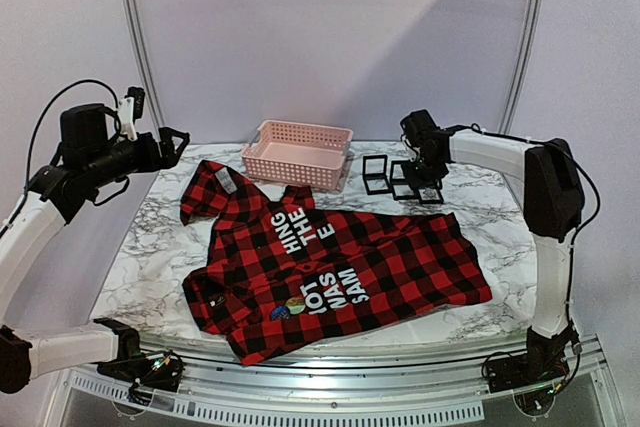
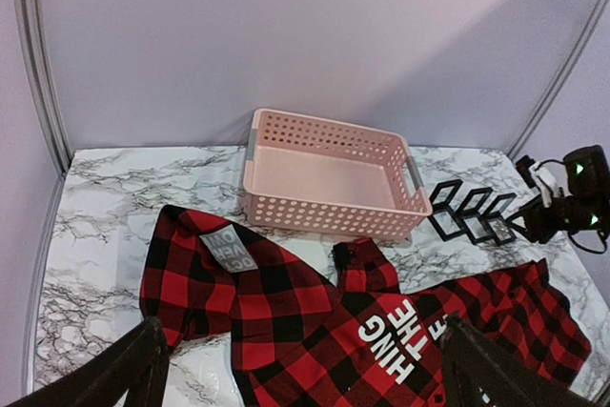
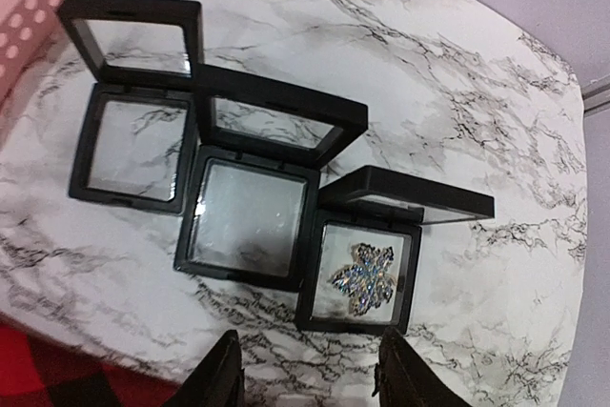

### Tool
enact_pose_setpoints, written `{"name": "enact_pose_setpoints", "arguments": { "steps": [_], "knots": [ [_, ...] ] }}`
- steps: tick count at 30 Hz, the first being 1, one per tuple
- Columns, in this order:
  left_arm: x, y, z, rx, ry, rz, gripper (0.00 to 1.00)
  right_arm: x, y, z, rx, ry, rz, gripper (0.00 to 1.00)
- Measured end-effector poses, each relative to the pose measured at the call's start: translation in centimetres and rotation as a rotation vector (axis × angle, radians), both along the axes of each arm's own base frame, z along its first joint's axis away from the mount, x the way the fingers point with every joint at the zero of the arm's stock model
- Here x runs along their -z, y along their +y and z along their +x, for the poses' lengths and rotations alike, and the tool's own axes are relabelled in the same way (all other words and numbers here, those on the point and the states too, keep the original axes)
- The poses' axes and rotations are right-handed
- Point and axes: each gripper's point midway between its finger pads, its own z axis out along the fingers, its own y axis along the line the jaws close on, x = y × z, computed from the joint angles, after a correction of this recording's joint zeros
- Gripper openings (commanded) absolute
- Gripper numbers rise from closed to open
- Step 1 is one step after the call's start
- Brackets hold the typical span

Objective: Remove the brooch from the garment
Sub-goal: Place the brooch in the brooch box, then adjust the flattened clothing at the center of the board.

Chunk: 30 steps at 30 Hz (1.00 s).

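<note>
One case (image 3: 410,199), brooch (image 3: 362,278) inside, could be knocked by the right gripper (image 3: 310,378), half-open and empty; the left gripper (image 1: 175,143) is held wide open, empty.

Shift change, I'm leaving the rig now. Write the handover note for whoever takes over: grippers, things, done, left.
Left gripper: open, empty, raised over the left side of the table.
Right gripper: open, empty, above three open display boxes.
Garment: spread on the table, a round multicoloured print on it beside the lettering.
Done: a leaf-shaped brooch lies in the box nearest the right gripper; the other two are empty.
Left: no brooch to take off the garment, perhaps the brooch's box to close.
</note>
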Motion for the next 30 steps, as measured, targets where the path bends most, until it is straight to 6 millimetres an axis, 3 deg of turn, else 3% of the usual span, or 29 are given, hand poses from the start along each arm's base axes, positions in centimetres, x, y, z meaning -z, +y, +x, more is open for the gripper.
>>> {"name": "enact_pose_setpoints", "arguments": {
  "steps": [6, 10, 14, 18, 21, 25, 30],
  "knots": [
    [1.1, -0.5, 0.2, 0.023, 0.024, -0.006, 0.99, -4.6, 1.9, -3.4, -0.061, -0.05, 0.19, 0.5],
    [2.6, -1.7, 0.6, 0.037, 0.065, -0.008, 0.98, -8.3, 4.2, -7.7, -0.162, -0.091, 0.364, 0.54],
    [4.5, -5.5, -0.3, 0.112, 0.123, -0.021, 0.97, -13.2, 8.1, -13.2, -0.354, -0.143, 0.583, 0.6],
    [8.1, -9.8, -2.3, 0.188, 0.226, -0.064, 0.97, -16.1, 11.6, -18.9, -0.551, -0.157, 0.759, 0.61],
    [11.8, -12.1, -3.8, 0.217, 0.332, -0.079, 0.97, -15.8, 14.4, -23.0, -0.683, -0.117, 0.835, 0.61],
    [17.0, -14.2, -6.1, 0.227, 0.478, -0.06, 0.97, -13.1, 17.8, -26.8, -0.787, -0.021, 0.879, 0.58],
    [19.9, -16.0, -7.5, 0.225, 0.561, -0.073, 0.98, -9.3, 22.1, -30.4, -0.872, 0.101, 0.891, 0.52]
  ]
}}
